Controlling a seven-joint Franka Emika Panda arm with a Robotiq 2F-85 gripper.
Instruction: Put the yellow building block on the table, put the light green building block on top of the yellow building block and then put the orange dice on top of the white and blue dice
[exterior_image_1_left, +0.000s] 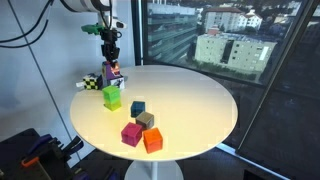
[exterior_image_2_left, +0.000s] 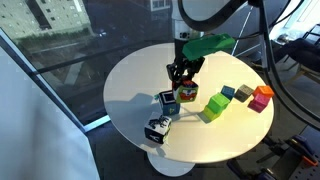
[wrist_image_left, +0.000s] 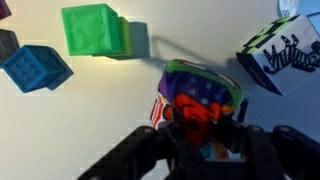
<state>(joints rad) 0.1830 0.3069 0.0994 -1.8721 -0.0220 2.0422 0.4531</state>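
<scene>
Four loose cubes, teal (exterior_image_1_left: 137, 107), grey (exterior_image_1_left: 146, 120), magenta (exterior_image_1_left: 131, 133) and orange (exterior_image_1_left: 152, 139), sit clustered on the table (exterior_image_1_left: 200, 100), clear of the gripper (exterior_image_1_left: 112, 64). The gripper is clamped on the orange dice (exterior_image_1_left: 113, 74) near the rim. The light green building block (exterior_image_1_left: 110, 94) stands close by, apparently on the yellow building block (exterior_image_1_left: 114, 103). The wrist view shows the dark markings on a white dice (wrist_image_left: 280, 55) beside the held cube.
</scene>
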